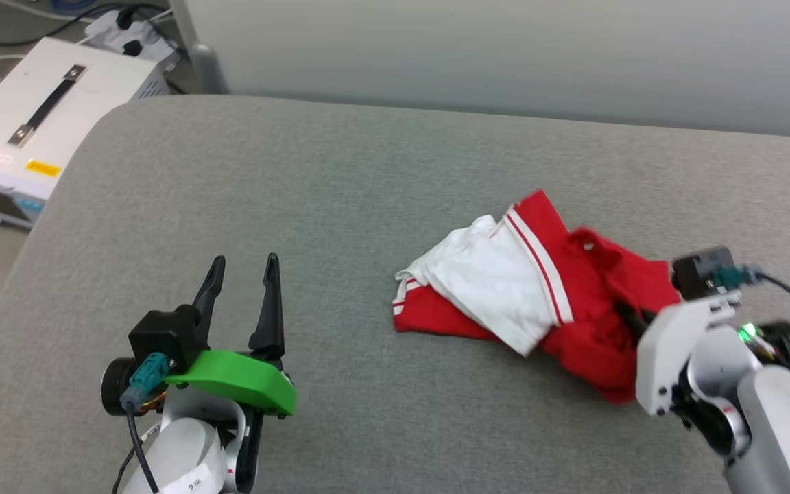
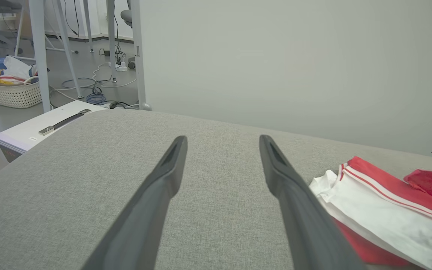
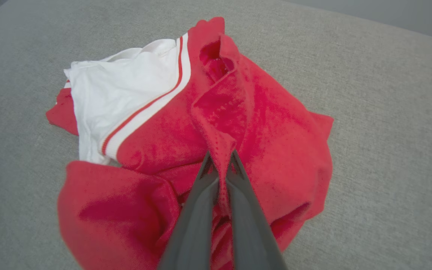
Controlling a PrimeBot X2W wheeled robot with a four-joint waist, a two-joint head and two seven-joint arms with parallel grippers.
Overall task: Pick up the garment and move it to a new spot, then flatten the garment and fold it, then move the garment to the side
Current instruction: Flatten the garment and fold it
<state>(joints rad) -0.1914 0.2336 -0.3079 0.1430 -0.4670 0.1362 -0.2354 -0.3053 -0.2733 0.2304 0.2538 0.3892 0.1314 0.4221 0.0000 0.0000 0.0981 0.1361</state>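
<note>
Right gripper (image 3: 219,156) tilted down, pinching the garment (image 3: 283,123) by a red ridge, left gripper (image 1: 244,264) gaping empty well left of it, bare grey cushion (image 1: 340,171) all round.

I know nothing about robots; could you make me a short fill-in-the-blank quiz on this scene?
1. The right gripper is shut on a fold of ____ cloth of the garment.
2. The left gripper stands ____, holding nothing.
3. The sleeve is ____ with a red stripe near its edge.
4. The garment lies crumpled on a ____ fabric surface.
Missing words: red; open; white; grey.
</note>
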